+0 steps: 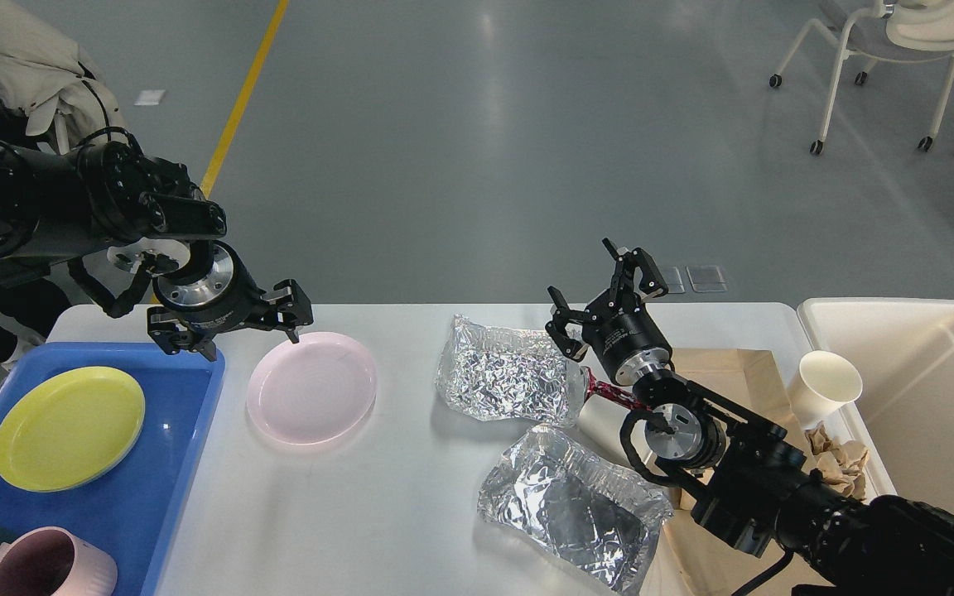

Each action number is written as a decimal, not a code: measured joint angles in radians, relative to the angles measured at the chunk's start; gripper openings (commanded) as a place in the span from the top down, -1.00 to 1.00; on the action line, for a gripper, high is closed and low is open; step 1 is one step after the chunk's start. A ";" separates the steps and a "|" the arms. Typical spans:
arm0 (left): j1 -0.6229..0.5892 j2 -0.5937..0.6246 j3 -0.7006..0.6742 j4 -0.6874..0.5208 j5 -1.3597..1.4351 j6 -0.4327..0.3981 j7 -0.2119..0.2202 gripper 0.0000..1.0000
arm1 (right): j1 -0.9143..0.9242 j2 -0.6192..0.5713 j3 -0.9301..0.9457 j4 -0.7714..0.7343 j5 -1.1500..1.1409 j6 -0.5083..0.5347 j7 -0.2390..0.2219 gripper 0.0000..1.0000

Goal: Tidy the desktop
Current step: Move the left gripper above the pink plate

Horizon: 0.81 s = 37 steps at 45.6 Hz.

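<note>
Worktop (pixel 378 497): the wide white surface with rounded corners fills the lower half of the view, carrying everything below.
Left claw (pixel 233 331): spread open, holding nothing, hanging over the gap between the blue tray and the pink plate; one fingertip shows right at the plate's far rim, though I can't tell whether it touches.
Right claw (pixel 605 302): open and empty, fingers pointing up and away, raised above the far foil sheet's right end.
Blue tray (pixel 171 488): at the worktop's left edge, holding a yellow plate (pixel 69 428), with a pink mug (pixel 50 565) at its near end.
Pink plate (pixel 312 386): flat on the worktop just beside the tray.
Foil: one crumpled sheet (pixel 506 372) mid-worktop, a second, tray-shaped piece (pixel 572 505) nearer me.
Brown paper (pixel 734 372): lying under the right arm.
Paper cup (pixel 825 385): tilted against the cream bin (pixel 924 414) at the right end.
Crumpled brown wad (pixel 837 463): close by the bin wall.
</note>
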 measured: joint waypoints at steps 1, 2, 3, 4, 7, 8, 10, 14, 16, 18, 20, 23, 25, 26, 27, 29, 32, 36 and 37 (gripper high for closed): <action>0.000 0.000 0.000 0.000 0.000 0.000 0.000 -0.94 | 0.000 0.000 0.000 0.000 0.000 0.000 0.000 -1.00; 0.000 0.000 0.000 0.000 0.000 0.000 0.000 -0.94 | 0.000 0.000 0.000 0.000 0.000 0.000 0.000 -1.00; 0.000 0.000 0.000 0.000 0.000 0.000 0.000 -0.94 | 0.000 0.000 0.000 0.000 0.000 0.000 0.000 -1.00; 0.000 0.000 0.000 -0.001 0.000 0.000 0.000 -0.94 | 0.000 0.000 0.000 0.000 0.000 0.000 0.000 -1.00; 0.000 0.001 0.000 -0.003 0.000 0.000 0.000 -0.94 | 0.000 0.000 0.000 0.000 0.000 0.000 0.000 -1.00; 0.000 0.001 0.000 -0.004 0.000 0.000 0.000 -0.94 | 0.000 0.000 0.000 0.000 0.000 0.000 0.000 -1.00; 0.000 0.001 0.000 -0.005 0.000 0.000 0.001 -0.94 | 0.000 0.000 0.000 0.000 0.000 0.000 0.000 -1.00; 0.000 0.001 0.000 -0.005 0.000 0.000 0.001 -0.94 | 0.000 0.000 0.000 0.000 0.000 0.000 0.000 -1.00; 0.000 0.002 0.000 -0.006 0.000 0.000 0.001 -0.94 | 0.000 0.000 0.000 0.000 0.000 0.000 0.000 -1.00; 0.000 0.001 0.000 -0.007 0.000 0.000 0.001 -0.94 | 0.000 0.000 0.000 0.000 0.000 0.000 0.000 -1.00; -0.001 0.002 0.000 -0.009 0.000 0.000 0.001 -0.94 | 0.000 0.000 0.000 0.000 0.000 0.000 0.000 -1.00; -0.006 0.002 -0.001 -0.017 0.000 0.000 0.002 -0.94 | 0.000 0.000 0.000 0.000 0.001 0.000 0.000 -1.00; -0.008 0.001 -0.001 -0.023 0.000 -0.001 0.002 -0.94 | 0.000 0.000 0.000 0.000 0.001 0.000 0.000 -1.00; -0.009 0.001 -0.001 -0.025 0.000 -0.001 0.002 -0.94 | 0.000 0.000 0.000 0.000 0.001 0.000 0.000 -1.00; -0.009 0.001 -0.002 -0.026 0.000 -0.002 0.002 -0.94 | 0.000 0.000 0.000 0.000 0.001 0.000 0.000 -1.00; -0.010 0.001 -0.003 -0.028 0.000 -0.002 0.002 -0.94 | 0.000 0.000 0.000 0.000 0.001 0.000 0.000 -1.00; -0.010 0.000 -0.005 -0.029 0.001 -0.002 0.002 -0.94 | 0.000 0.000 0.000 0.000 0.000 0.000 0.000 -1.00; -0.013 0.000 -0.006 -0.034 0.001 -0.002 0.002 -0.94 | 0.000 0.000 0.000 0.000 0.000 0.000 0.000 -1.00; -0.013 0.000 -0.006 -0.035 0.001 -0.002 0.002 -0.94 | 0.000 0.000 0.000 0.000 0.000 0.000 0.000 -1.00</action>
